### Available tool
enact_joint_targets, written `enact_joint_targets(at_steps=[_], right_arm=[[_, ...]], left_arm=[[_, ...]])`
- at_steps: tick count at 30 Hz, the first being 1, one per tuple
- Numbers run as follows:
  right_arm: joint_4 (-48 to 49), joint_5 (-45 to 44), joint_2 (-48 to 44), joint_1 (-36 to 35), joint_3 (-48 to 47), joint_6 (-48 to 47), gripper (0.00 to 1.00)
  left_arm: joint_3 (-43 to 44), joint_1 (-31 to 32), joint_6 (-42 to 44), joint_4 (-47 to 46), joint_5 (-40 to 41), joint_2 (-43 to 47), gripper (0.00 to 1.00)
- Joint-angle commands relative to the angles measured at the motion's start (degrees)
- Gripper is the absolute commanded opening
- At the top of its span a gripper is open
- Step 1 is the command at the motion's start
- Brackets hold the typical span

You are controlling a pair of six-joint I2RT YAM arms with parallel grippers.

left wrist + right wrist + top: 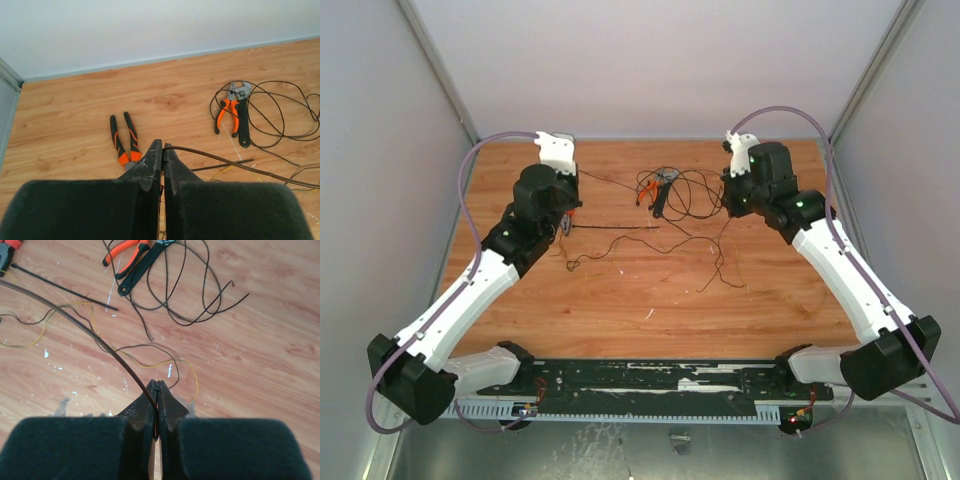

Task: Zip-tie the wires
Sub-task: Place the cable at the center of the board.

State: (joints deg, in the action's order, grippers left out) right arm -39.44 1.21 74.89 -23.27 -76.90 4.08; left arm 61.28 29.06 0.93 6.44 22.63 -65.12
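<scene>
**Student:** What does the figure show, taking the striped pliers [125, 142] as the reference?

**Tutor:** The left pincer [162, 148] hangs just beside the pliers. It is pressed together on a dark strand [225, 159] that leaves its tips and arcs away from them. The right pincer [157, 386], well apart from the pliers, is likewise pressed together on a dark strand. The two strands appear to be one length of the wires [698, 208], hanging clear of the worktop [620, 290] between the tips. The rest of the wires lies in loose loops far from the pliers and in thin strands that trail close to them. The zip tie [65, 287] lies flat and unheld, with one end near the pliers and the other pointing toward the loops.

**Student:** Which step is this, and how is it done well?

**Tutor:** It is probably gathering the wires into a bundle before the tie goes round. The pincers should come together slowly, so that the strand slackens into a fold rather than pulling taut or slipping from the tips. The fold belongs over the loose loops, near the zip tie's end away from the pliers. One pincer can then let go and take the tie without dragging the coils. Trailing loops may snag.
</scene>
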Motion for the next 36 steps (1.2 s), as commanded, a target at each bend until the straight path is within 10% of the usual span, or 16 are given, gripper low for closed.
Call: enact_joint_targets(at_steps=[1, 36], right_arm=[[0.76, 4.37, -3.5, -1.12, 2.87, 1.96, 0.0], [-10.31, -28.01, 4.99, 0.33, 10.87, 5.21, 0.0]], left_arm=[[-0.67, 0.12, -1.54, -0.11, 1.08, 3.07, 0.0], [-8.52, 6.91, -9.75, -4.42, -0.22, -13.92, 0.0]])
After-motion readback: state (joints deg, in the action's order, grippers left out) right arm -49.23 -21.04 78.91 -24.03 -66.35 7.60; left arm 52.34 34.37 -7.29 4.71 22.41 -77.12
